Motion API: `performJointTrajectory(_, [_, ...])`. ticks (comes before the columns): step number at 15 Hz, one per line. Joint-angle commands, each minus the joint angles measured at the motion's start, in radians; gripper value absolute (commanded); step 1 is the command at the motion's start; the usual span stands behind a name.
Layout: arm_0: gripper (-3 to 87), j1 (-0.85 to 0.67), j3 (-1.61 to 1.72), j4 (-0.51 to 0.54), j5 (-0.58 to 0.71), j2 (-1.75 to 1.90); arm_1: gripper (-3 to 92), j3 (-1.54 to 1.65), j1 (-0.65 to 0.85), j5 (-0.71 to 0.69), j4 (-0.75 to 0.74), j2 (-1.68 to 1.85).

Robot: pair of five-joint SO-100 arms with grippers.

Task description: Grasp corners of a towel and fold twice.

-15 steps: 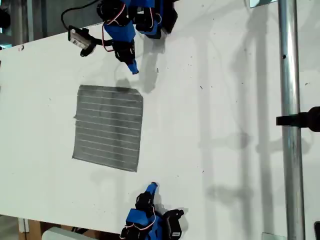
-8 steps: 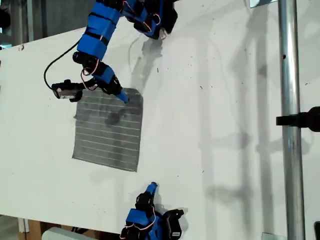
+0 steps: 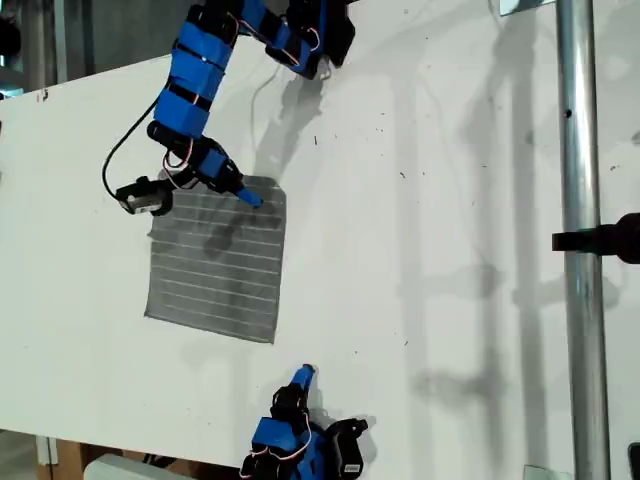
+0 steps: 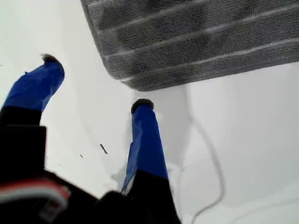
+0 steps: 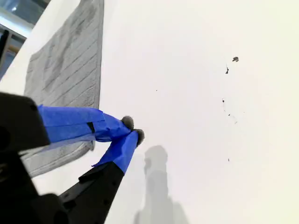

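The grey striped towel [image 3: 215, 260] lies flat on the white table [image 3: 430, 200], toward the exterior view's left. My first gripper [image 3: 250, 197] reaches down from the exterior view's top to the towel's upper right corner [image 3: 277, 186]. In the first wrist view, my first gripper [image 4: 96, 81] is open, one fingertip [image 4: 141, 104] just short of the towel's corner [image 4: 135, 83] and nothing between the fingers. My second gripper [image 3: 305, 373] rests at the bottom of the exterior view, below the towel. There it is shut and empty [image 5: 133, 130], with the towel [image 5: 70, 65] lying beyond it.
A metal pole [image 3: 580, 300] with a black clamp [image 3: 600, 240] runs down the exterior view's right. The table's edge slants along the exterior view's upper left. A black cable [image 3: 125, 155] loops from the first arm.
The first arm swung from near its base at the exterior view's top down onto the towel's upper right corner, then shifted slightly. The second arm and the towel have not moved.
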Motion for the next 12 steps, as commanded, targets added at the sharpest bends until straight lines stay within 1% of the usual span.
performJointTrajectory(1, [-2.6,-0.008,0.006,0.005,-0.003,0.000,32.6,0.032,0.012,-0.020,-0.098,-0.058])
performJointTrajectory(4, [-2.6,-0.008,0.006,0.005,-0.003,0.000,30.9,0.031,0.011,-0.020,-0.201,-0.227])
performJointTrajectory(6, [-2.6,-0.009,0.006,0.005,-0.003,0.000,28.5,-0.014,0.000,-0.020,-0.210,-0.336])
performJointTrajectory(7, [-2.6,-0.012,0.006,0.005,-0.003,0.000,23.9,-0.051,-0.003,-0.020,-0.192,-0.387])
performJointTrajectory(8, [-2.6,-0.015,0.006,0.005,-0.003,0.000,6.1,-0.080,-0.005,-0.021,-0.172,-0.410])
performJointTrajectory(9, [-2.6,-0.021,0.006,0.005,0.000,0.000,-0.2,-0.081,-0.005,-0.018,-0.176,-0.410])
performJointTrajectory(12, [-2.6,-0.026,-0.005,-0.005,-0.026,0.000,-0.2,-0.080,-0.018,-0.026,-0.186,-0.410])
